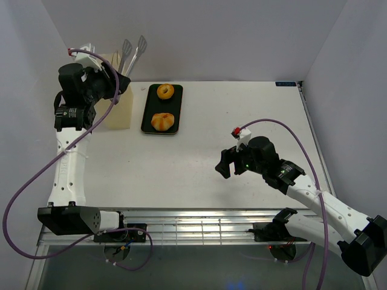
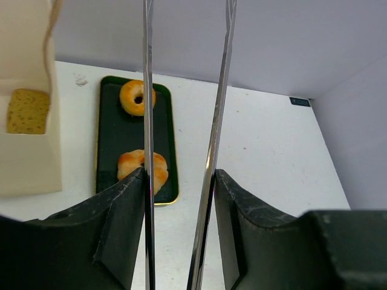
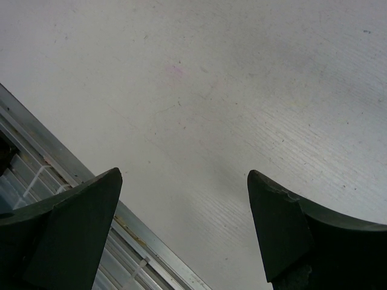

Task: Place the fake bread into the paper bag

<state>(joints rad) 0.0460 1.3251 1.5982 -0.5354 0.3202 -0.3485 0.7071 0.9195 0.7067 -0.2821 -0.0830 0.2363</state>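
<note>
My left gripper [image 1: 123,77] is part open around a pair of metal tongs [image 1: 134,51], held high at the back left over the open cream paper bag [image 1: 118,110]. In the left wrist view the gripper [image 2: 179,176] holds the two tong arms [image 2: 213,121], whose tips are out of frame. A flat tan piece [image 2: 27,112] lies inside the bag [image 2: 30,157]. An orange-brown ring [image 1: 165,91] and a golden segmented bun [image 1: 162,121] sit on the black tray [image 1: 147,112]. My right gripper [image 1: 225,163] is open and empty above bare table.
The tray [image 2: 112,139] with the ring [image 2: 138,96] and the bun [image 2: 158,166] lies just right of the bag. The right wrist view shows the gripper [image 3: 181,175] above the white tabletop, near the table's metal front rail [image 3: 72,175]. White walls enclose the table.
</note>
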